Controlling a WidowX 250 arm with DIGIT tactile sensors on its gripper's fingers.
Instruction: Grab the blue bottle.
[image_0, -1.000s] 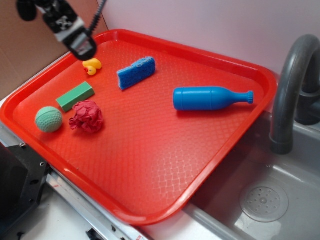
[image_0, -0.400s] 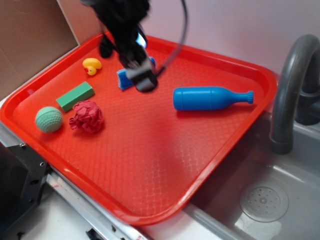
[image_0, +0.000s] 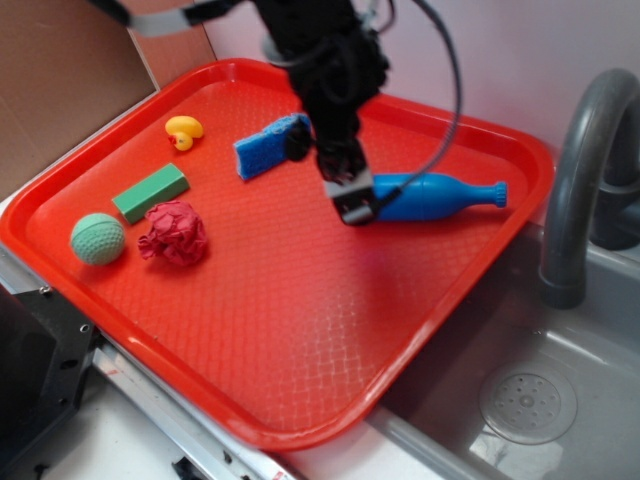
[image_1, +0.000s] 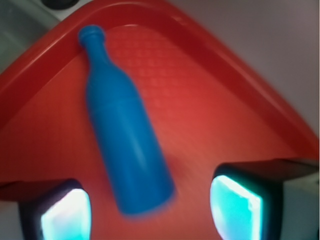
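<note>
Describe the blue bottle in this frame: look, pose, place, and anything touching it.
The blue bottle is smooth, bright-blue, plastic-looking: a cylindrical body tapering to a narrow neck with a flared cap. It lies on its side on the red tray, near the far right rim, cap toward the faucet. The open pincer straddles its base end; contact can't be confirmed.

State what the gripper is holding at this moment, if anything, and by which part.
Nothing is held. The gripper is open, its fingers either side of the blue bottle's base end without touching it.

Arm angled downward, claw fingers spread wide.
</note>
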